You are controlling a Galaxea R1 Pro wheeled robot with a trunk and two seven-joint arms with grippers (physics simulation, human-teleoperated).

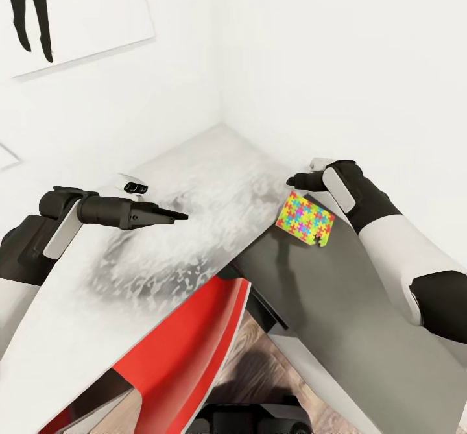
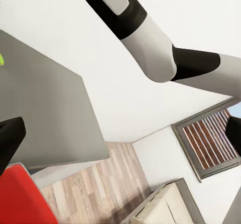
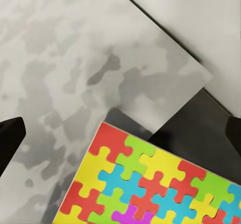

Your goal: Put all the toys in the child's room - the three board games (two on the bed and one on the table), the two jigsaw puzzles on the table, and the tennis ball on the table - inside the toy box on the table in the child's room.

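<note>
One jigsaw puzzle (image 1: 305,218), a flat slab of yellow, red, blue and green pieces, sits tilted at the end edge of the pale table (image 1: 194,181), over the lower dark-grey cabinet (image 1: 363,330). I cannot tell whether it rests there or hangs in the air. My right gripper (image 1: 298,180) hovers just above it, open. In the right wrist view the puzzle (image 3: 150,184) lies below the wide-apart fingertips (image 3: 10,138). My left gripper (image 1: 178,215) is held over the table's middle, pointing toward the puzzle, open and holding nothing.
A red chair (image 1: 194,349) is tucked under the table's near edge. White walls meet in a corner behind the table, with a black silhouette print (image 1: 71,12) up left. The left wrist view shows wood floor (image 2: 95,184) and a slatted window (image 2: 211,143).
</note>
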